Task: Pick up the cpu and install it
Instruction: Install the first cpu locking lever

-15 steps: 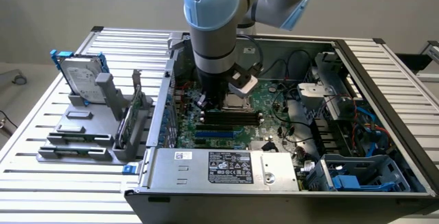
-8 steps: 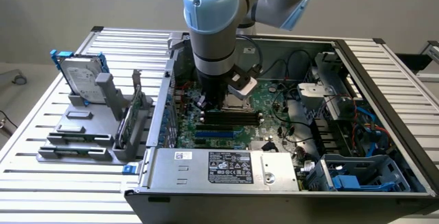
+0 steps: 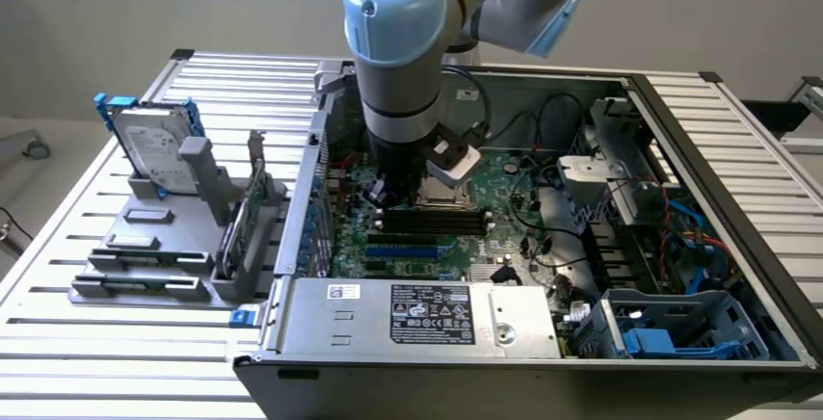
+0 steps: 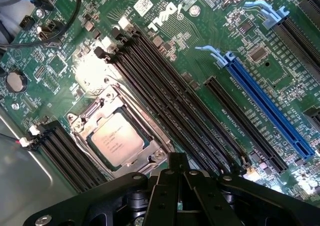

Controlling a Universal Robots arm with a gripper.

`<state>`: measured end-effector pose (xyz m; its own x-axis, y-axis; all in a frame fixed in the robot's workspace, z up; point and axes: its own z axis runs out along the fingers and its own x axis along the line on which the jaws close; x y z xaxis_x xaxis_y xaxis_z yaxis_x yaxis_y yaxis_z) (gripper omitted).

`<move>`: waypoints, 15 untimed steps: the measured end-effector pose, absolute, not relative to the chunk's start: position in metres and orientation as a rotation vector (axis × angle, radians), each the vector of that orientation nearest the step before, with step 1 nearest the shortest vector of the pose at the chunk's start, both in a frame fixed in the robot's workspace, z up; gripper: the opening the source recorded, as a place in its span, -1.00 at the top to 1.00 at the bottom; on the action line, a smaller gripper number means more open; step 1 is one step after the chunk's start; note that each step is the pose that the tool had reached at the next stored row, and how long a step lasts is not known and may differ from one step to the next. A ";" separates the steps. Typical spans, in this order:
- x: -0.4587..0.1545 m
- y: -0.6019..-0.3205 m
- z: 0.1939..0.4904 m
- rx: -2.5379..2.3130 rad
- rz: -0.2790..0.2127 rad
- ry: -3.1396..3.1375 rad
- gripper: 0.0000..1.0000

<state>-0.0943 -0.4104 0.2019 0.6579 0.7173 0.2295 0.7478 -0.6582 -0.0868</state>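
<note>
Cpu seated in socket.
End effector above it; grip state impossible to tell. Risk: bumping memory slots.

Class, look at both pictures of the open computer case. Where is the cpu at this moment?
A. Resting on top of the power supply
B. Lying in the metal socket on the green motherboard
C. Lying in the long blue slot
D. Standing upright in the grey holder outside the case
B: in the wrist view the cpu lies flat inside the metal socket frame on the green motherboard, beside the black memory slots.
</note>
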 end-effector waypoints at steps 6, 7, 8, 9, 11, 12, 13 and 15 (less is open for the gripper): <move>-0.095 -0.409 0.199 -2.699 -0.261 -1.204 0.79; -0.095 -0.408 0.199 -2.699 -0.261 -1.204 0.79; -0.095 -0.408 0.198 -2.699 -0.261 -1.204 0.79; -0.095 -0.408 0.198 -2.699 -0.261 -1.204 0.79; -0.095 -0.407 0.197 -2.699 -0.261 -1.204 0.79; -0.095 -0.407 0.196 -2.699 -0.261 -1.204 0.79; -0.095 -0.407 0.196 -2.699 -0.261 -1.204 0.79; -0.095 -0.407 0.195 -2.699 -0.262 -1.204 0.79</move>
<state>-0.0952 -0.4066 0.1952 0.6579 0.7172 0.2296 0.7478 -0.6581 -0.0871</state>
